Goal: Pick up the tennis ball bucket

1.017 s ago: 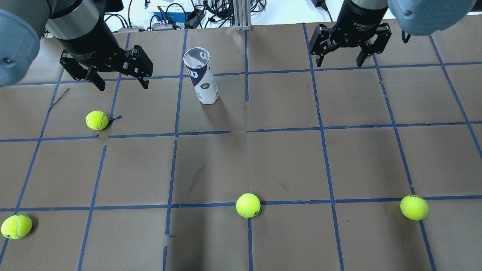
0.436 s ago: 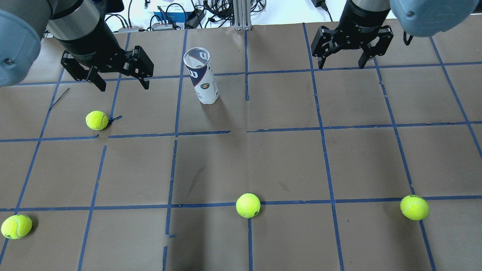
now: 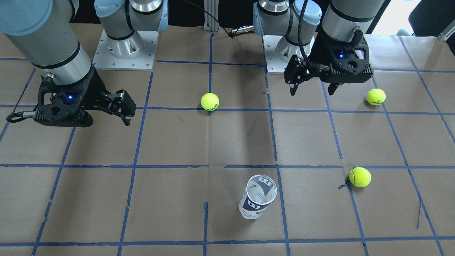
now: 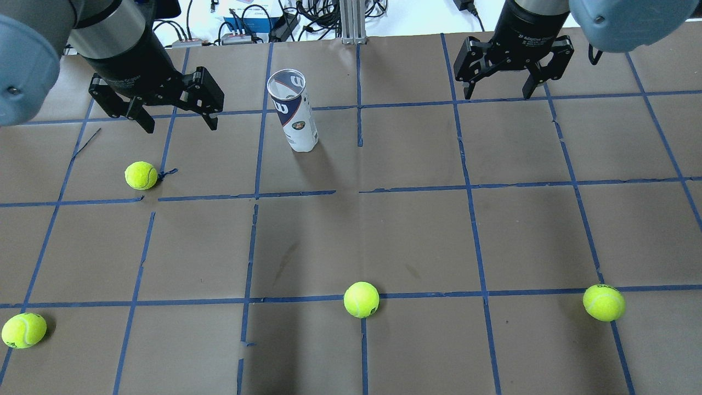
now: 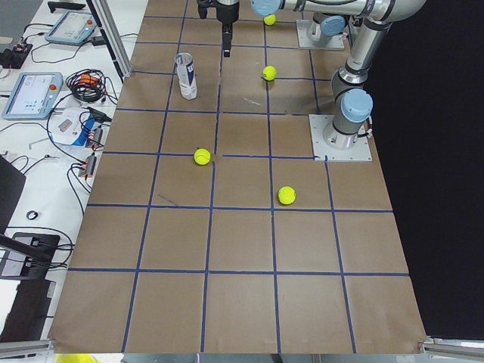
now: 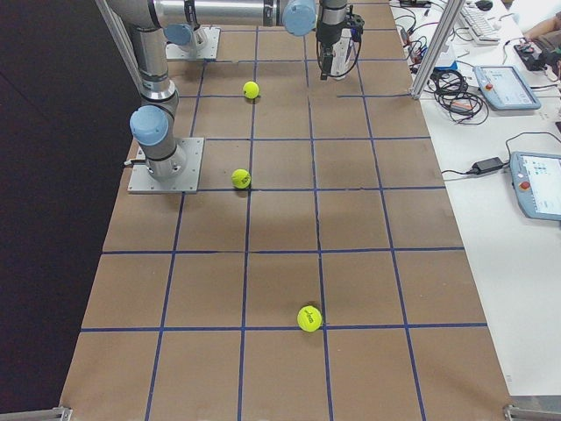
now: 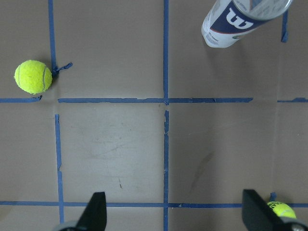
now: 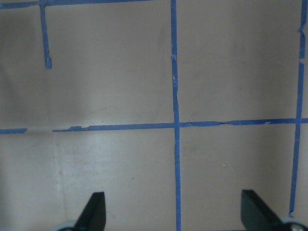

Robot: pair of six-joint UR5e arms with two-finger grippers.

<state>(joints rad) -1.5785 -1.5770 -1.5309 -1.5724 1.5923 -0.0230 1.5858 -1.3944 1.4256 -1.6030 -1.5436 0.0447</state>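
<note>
tennis ball bucket (image 4: 292, 109) by the worktop's far edge looks empty, probably light and slick, so I'd grab mid-label. left gripper (image 4: 180, 125) and right gripper (image 4: 498, 94) both spread wide.

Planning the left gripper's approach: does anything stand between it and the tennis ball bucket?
Nothing visible. Only bare table lies between the left gripper and the upright tennis ball bucket; the nearest tennis ball sits off that path.

Can make out only a white "W" on the navy band of the tennis ball bucket (image 7: 236, 21); cannot read the round emblem (image 4: 296, 125) beneath it.
</note>
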